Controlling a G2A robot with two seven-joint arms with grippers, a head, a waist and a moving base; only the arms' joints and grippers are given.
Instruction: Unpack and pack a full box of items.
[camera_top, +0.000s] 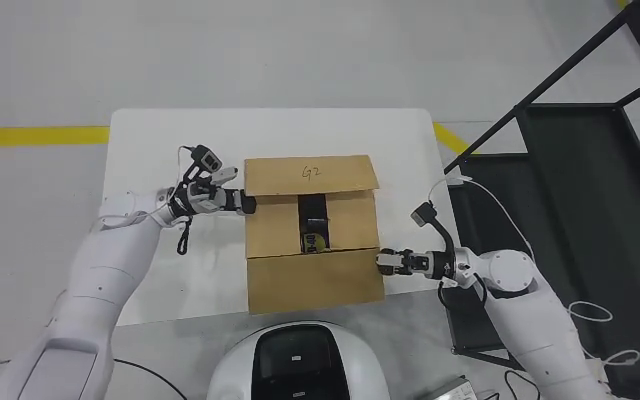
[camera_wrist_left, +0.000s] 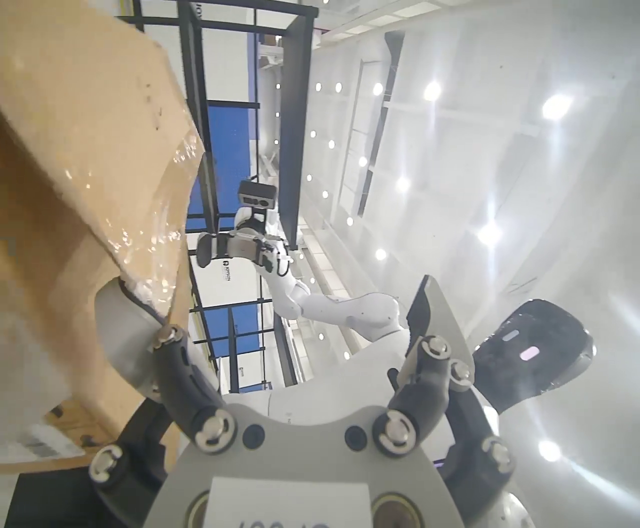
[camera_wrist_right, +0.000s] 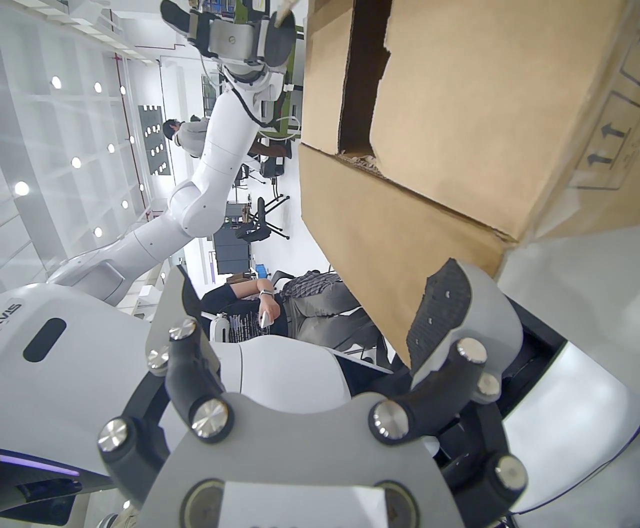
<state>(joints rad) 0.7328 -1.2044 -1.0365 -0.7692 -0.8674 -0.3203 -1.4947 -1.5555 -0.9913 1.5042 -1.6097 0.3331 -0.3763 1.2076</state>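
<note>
As you look down from the top, the cardboard box (camera_top: 312, 260) sits mid-table (camera_top: 150, 140), left and right flaps folded in with a gap between them. You can see a yellowish item in that gap; can't tell what it is.

Your left gripper (camera_top: 243, 203) is up against the box's left side, towards the far corner. On the left wrist view its jaws are spread wide, nothing held. One finger (camera_wrist_left: 117, 320) sits right at a taped flap corner of the box; can't tell if it touches.

Your right gripper (camera_top: 383, 262) is at the box's near right corner. Jaws wide open too, nothing clamped. A cardboard edge runs down between the fingers, just beside the ribbed pad (camera_wrist_right: 442, 310), with the other finger well apart from it.

You've also got a black rack (camera_top: 580, 200) standing off the table's right side
</note>
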